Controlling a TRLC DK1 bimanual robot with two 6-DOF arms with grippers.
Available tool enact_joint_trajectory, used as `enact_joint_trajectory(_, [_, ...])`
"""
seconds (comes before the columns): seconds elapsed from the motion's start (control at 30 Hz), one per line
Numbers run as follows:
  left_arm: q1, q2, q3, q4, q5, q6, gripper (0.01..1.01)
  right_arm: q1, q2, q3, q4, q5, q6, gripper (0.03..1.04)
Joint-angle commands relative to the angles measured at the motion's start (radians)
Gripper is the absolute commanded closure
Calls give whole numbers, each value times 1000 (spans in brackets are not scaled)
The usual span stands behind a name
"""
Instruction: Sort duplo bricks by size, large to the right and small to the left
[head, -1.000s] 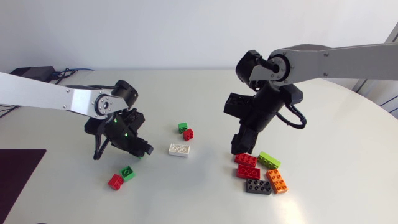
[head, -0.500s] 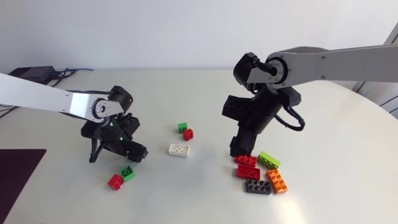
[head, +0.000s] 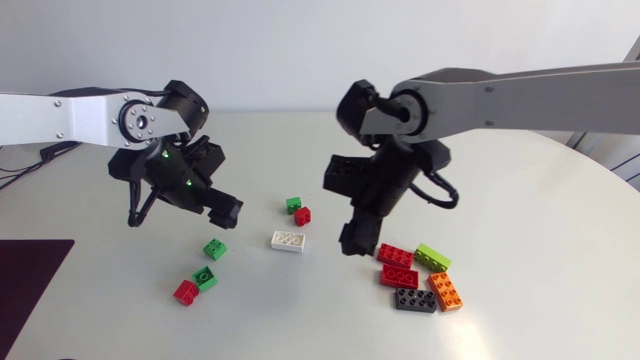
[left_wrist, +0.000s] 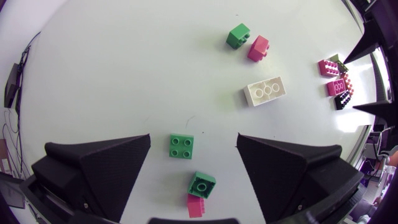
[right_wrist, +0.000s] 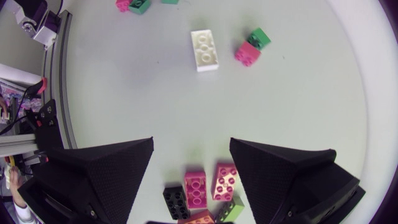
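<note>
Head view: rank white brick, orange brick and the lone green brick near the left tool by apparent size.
1. white brick and orange brick: look alike, no ranking.
2. lone green brick: smallest.

A pale table (head: 560, 250) bears a dark mat (head: 25, 290) at its left edge.

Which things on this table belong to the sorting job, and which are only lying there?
For the job: white brick; small green and red pair behind it; three small bricks at left; five large bricks at right.
Only lying about: dark mat at the table's left edge.
</note>
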Motion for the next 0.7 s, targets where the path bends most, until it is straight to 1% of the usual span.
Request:
enact_joint_trajectory(0.0, [18, -36, 8, -32, 11, 14, 49, 51, 87, 65, -23, 10, 26, 182])
enact_joint_trajectory(0.23, [58, -158, -32, -76, 42, 51, 49, 91, 298, 308, -95, 10, 2, 182])
enact_joint_trajectory(0.37, [77, -185, -53, -94, 71, 79, 49, 100, 408, 467, -156, 2, -12, 182])
enact_joint_trajectory(0.57, [113, -182, -73, -91, 120, 111, 49, 120, 526, 628, -219, 1, -12, 182])
enact_joint_trajectory(0.67, [132, -179, -87, -84, 148, 120, 49, 126, 565, 660, -228, -1, -11, 182])
